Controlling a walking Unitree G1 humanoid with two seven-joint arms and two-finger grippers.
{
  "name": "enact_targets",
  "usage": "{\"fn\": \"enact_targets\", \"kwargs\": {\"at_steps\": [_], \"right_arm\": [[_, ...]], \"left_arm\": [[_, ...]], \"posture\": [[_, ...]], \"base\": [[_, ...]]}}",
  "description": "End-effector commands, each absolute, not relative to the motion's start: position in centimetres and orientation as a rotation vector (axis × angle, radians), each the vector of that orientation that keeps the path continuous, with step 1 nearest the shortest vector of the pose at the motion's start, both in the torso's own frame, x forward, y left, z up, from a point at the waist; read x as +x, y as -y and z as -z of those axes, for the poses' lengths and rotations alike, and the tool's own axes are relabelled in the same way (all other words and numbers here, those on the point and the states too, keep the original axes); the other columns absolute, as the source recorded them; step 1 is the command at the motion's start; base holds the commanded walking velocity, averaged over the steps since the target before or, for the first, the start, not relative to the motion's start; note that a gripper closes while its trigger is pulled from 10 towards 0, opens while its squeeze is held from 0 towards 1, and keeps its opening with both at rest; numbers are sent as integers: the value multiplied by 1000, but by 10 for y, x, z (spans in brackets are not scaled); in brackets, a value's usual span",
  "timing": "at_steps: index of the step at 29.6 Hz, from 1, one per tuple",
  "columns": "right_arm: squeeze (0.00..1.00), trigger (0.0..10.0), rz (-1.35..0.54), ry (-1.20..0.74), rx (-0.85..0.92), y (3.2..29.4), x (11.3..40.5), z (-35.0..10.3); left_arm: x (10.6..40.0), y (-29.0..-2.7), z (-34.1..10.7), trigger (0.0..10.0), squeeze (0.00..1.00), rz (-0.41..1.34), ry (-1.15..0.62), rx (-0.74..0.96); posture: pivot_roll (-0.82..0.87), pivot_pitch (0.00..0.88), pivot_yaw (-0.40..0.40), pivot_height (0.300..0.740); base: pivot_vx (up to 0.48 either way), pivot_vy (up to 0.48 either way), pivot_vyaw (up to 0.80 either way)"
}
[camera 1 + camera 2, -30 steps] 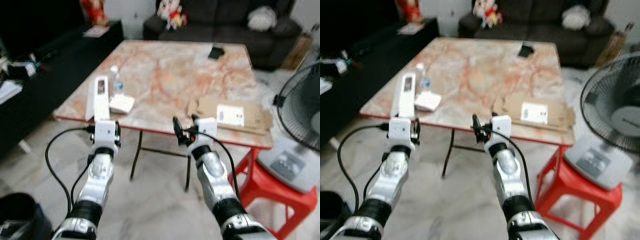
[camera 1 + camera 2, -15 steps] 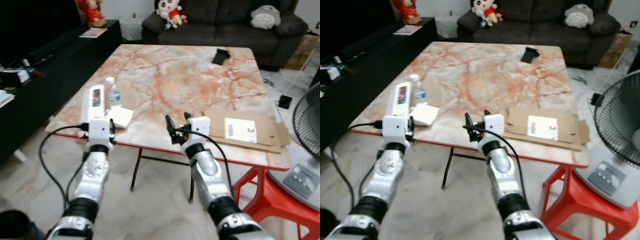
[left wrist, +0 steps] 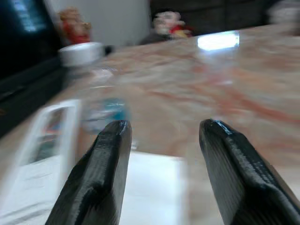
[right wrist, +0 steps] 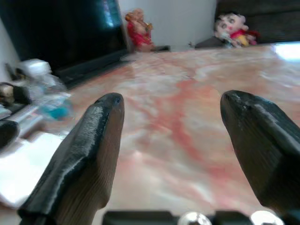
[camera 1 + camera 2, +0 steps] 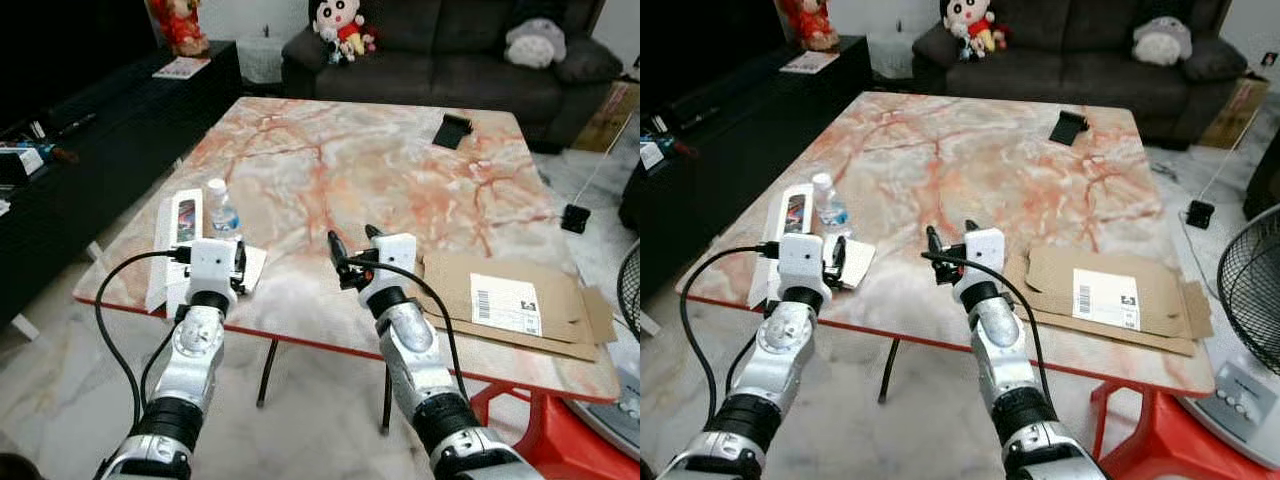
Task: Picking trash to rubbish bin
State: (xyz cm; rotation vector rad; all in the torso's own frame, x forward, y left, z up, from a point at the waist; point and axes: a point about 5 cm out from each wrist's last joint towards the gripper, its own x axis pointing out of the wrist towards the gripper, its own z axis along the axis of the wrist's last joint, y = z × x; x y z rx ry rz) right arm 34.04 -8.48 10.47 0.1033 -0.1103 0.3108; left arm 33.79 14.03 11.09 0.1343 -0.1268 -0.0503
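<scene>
Here, one bottle (image 5: 222, 207), apparently two cartons; left hand (image 3: 161, 136) and right hand (image 4: 171, 122) both spread, empty.

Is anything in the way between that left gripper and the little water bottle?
Nothing visible blocks it. The left gripper is open over a white packet, with the water bottle just beyond its fingers.

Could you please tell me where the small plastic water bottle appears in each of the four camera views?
Left eye view: water bottle near the marble table's left edge, just beyond the left pincer.
Right eye view: same place.
Left wrist view: blurred, upright beyond the left finger.
Right wrist view: blurred, at the frame's left side.
Shared landmark: the long white box beside the bottle.
</scene>
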Motion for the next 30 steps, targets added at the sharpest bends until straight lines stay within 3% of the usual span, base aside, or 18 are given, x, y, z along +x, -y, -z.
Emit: {"fn": "enact_targets", "kwargs": {"at_steps": [1,8,9,10,12,13,25,30], "right_arm": [[0,10000,-320,128,108,80,342,-111],[8,10000,-321,123,111,80,342,-110],[227,10000,-321,122,113,80,342,-110],[337,10000,-321,116,109,80,342,-110],[337,10000,-321,115,108,80,342,-110],[0,10000,-324,111,107,79,342,-109],[0,10000,-321,122,125,79,342,-110],[0,10000,-324,117,126,79,342,-110]], "left_arm": [[338,-144,-111,10000,0,57,119,152],[339,-144,-111,10000,0,60,114,158],[339,-144,-111,10000,0,60,113,158],[339,-145,-111,10000,0,61,112,158],[339,-145,-111,10000,0,61,112,158],[339,-145,-111,10000,0,62,112,158],[339,-145,-112,10000,0,66,113,154],[339,-144,-112,10000,0,67,111,152]], "posture": [[-50,0,14,740],[-48,0,12,740],[-48,0,12,740],[-47,0,13,740],[-47,0,13,740],[-47,0,13,740],[-44,0,14,740],[-44,0,14,740]], "base": [[0,0,0],[324,0,0],[289,0,0],[289,0,0],[289,0,0],[289,0,0],[283,0,-69],[0,0,0]]}}
